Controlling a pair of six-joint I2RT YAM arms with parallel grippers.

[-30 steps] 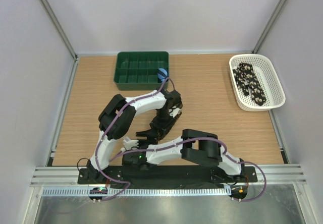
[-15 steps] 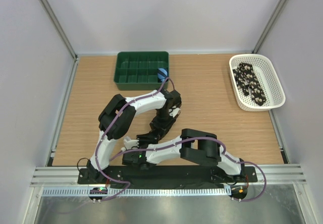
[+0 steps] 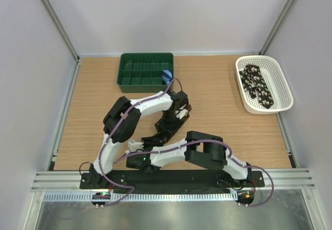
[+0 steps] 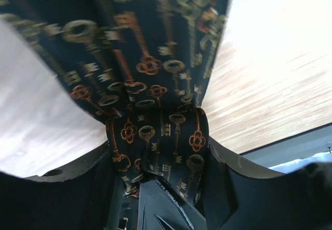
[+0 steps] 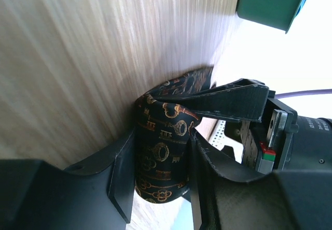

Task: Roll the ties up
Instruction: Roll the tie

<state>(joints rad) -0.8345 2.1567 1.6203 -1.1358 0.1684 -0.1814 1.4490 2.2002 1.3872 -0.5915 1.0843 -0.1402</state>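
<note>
Overhead, the arms crowd together at the middle of the table [image 3: 223, 126] and hide the cloth; only the wrist views show the dark key-patterned tie [image 4: 150, 64], its rolled end clamped by both the left gripper [image 4: 157, 142] and the right gripper [image 5: 162, 155], its tail flat on the wood; other ties [image 3: 258, 85] lie in the white basket [image 3: 284, 85]; since a second ago the left wrist has edged slightly away from the bases

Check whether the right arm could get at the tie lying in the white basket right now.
Probably not yet: the right gripper is clamped on the key-patterned tie, which the left gripper also holds. The way across the table to the basket looks free.
</note>
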